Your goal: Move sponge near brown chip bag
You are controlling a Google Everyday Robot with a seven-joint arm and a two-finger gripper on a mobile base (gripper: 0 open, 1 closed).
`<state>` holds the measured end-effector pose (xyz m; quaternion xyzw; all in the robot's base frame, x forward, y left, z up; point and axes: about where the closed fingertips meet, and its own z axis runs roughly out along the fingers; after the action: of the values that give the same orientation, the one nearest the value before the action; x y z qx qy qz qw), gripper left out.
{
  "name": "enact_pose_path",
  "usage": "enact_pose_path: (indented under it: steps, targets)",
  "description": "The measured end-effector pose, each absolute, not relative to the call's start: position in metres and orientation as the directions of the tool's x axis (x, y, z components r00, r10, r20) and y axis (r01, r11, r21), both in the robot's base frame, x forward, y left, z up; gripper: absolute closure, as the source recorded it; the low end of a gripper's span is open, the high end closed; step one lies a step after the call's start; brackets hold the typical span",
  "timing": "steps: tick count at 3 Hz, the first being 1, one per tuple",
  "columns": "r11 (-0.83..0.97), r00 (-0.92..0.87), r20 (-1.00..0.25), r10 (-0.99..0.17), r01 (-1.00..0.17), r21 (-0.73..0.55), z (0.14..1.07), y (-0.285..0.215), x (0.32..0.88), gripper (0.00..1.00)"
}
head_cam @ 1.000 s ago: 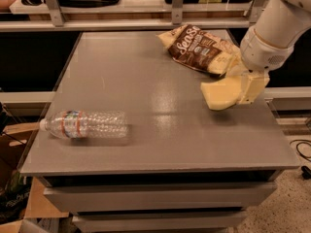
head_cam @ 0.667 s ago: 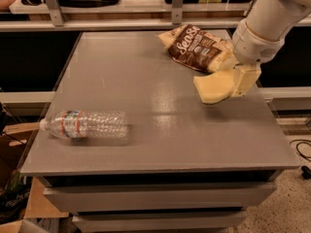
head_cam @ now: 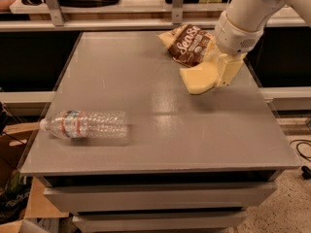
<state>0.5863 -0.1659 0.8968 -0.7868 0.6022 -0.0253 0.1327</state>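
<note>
In the camera view, a grey, flat-topped metal table (head_cam: pixel 141 76) with drawers under its front edge fills most of the scene. The robot's white arm (head_cam: pixel 245 13) comes down from the upper right over the table's far right corner. It ends in a cream-coloured two-finger gripper (head_cam: pixel 222 76) that points downward and is closed on the right edge of the sponge (head_cam: pixel 197 79). The sponge is a pale yellow, flat foam slab with soft, wavy rounded edges and a smooth, unmarked face. It is tilted, its left part dipping toward the tabletop, and a faint shadow lies on the grey surface beneath it. It sits toward the right edge of the table in the far half, just in front of the brown chip bag (head_cam: pixel 187 45); whether the two touch cannot be told. The bag is a crinkled snack bag with a dark brown centre, white script lettering and cream-yellow edges, and it lies flat near the far edge, close to the far right corner. Well apart from both, a clear, ribbed plastic water bottle (head_cam: pixel 85 124) with a red-and-white label lies on its side near the front left corner, its cap toward the left edge.
</note>
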Motion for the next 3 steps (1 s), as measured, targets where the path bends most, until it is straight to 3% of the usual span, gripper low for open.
enact_pose_path:
  steps: [2, 3]
  targets:
    - [-0.224, 0.263, -0.128, -0.956, -0.94, -0.259, 0.894, -0.153, 0.623, 1.0]
    - [-0.208, 0.253, -0.148, -0.956, -0.942, -0.265, 0.897, -0.148, 0.635, 0.83]
